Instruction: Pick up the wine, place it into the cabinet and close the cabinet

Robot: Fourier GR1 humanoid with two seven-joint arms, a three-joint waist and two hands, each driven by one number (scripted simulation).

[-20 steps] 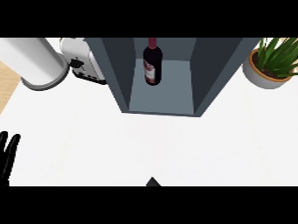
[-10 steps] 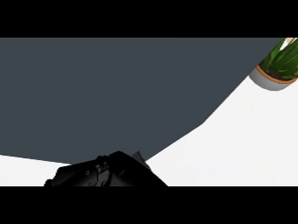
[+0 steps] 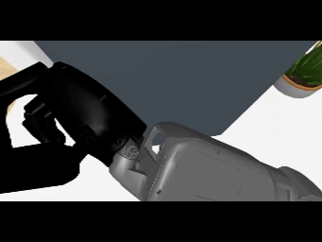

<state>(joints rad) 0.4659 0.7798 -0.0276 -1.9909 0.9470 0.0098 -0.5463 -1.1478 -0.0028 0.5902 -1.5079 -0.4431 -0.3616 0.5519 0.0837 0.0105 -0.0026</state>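
The dark wine bottle is out of view; one second ago it stood inside the open dark grey cabinet (image 3: 191,80). A flat grey panel now covers that opening, so the door is probably closed. Over the cabinet's left part, the right robot hand (image 3: 72,123) is loosely curled, holding nothing visible. The cabinet's contents are hidden.

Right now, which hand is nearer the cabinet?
Right. The right hand, fingers curled, overlaps the cabinet's left edge in the head view, its forearm coming in from the lower right. The left hand is out of view.
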